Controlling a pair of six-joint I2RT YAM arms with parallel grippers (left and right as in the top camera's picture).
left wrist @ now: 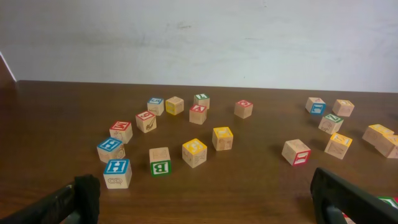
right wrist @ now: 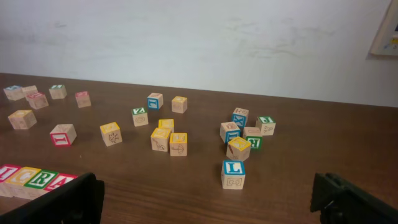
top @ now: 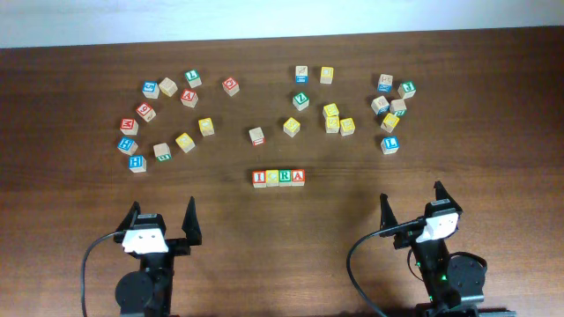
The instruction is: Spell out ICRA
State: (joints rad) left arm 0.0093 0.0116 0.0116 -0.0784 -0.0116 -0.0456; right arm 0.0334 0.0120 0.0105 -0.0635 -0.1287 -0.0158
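Observation:
A row of four letter blocks (top: pixel 278 177) sits side by side at the table's middle: red I (top: pixel 259 177), yellow-green C (top: pixel 272 177), green R (top: pixel 285 177), red A (top: pixel 298 177). The same row shows at the lower left of the right wrist view (right wrist: pixel 34 179). My left gripper (top: pixel 162 219) is open and empty near the front edge, left of the row. My right gripper (top: pixel 412 205) is open and empty at the front right. Neither touches a block.
Loose letter blocks lie scattered across the back: a cluster at the left (top: pixel 163 110), a cluster at the right (top: pixel 388 106), some in the middle (top: pixel 292 126). A blue L block (right wrist: pixel 233 174) stands ahead of my right gripper. A blue H block (left wrist: pixel 117 173) stands ahead of my left gripper.

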